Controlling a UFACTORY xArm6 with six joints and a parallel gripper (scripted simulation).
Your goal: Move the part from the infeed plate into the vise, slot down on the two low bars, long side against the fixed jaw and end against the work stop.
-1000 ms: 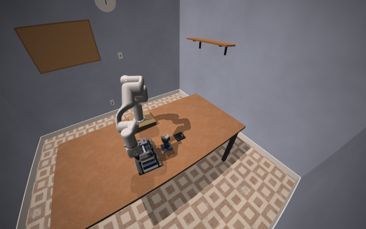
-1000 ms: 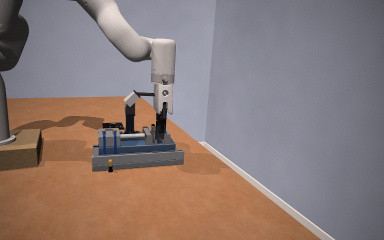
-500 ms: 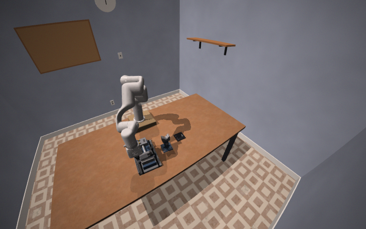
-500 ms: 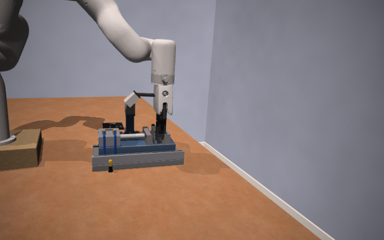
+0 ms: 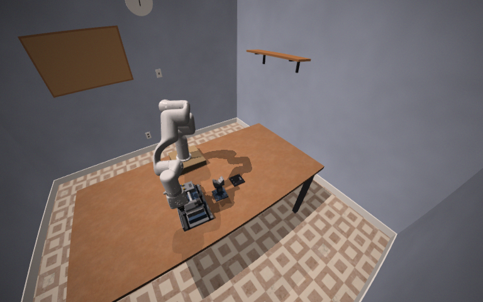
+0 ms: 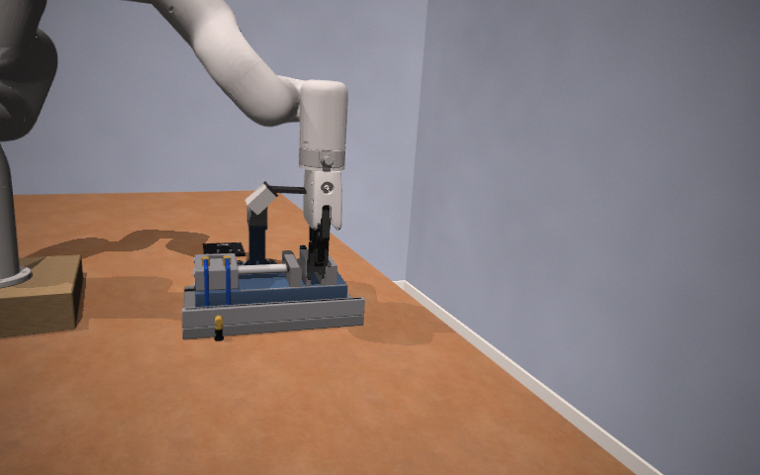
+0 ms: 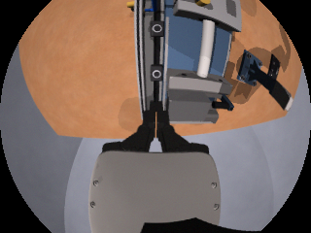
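One arm's gripper (image 6: 320, 263) stood fully closed and empty in the one vise (image 6: 268, 294); two blue hoses (image 6: 206, 285), one V-block (image 5: 218, 184), one infeed plate (image 5: 236, 180) showed.

Vise (image 6: 268, 297) on table (image 6: 347, 403), V-block (image 6: 258, 235) behind it, infeed plate (image 6: 224, 247) beside V-block, fingers (image 6: 319, 254) over vise.

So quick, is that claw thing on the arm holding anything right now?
Gripper: closed, fingers pressed together, holding nothing; it hangs low over the vise.
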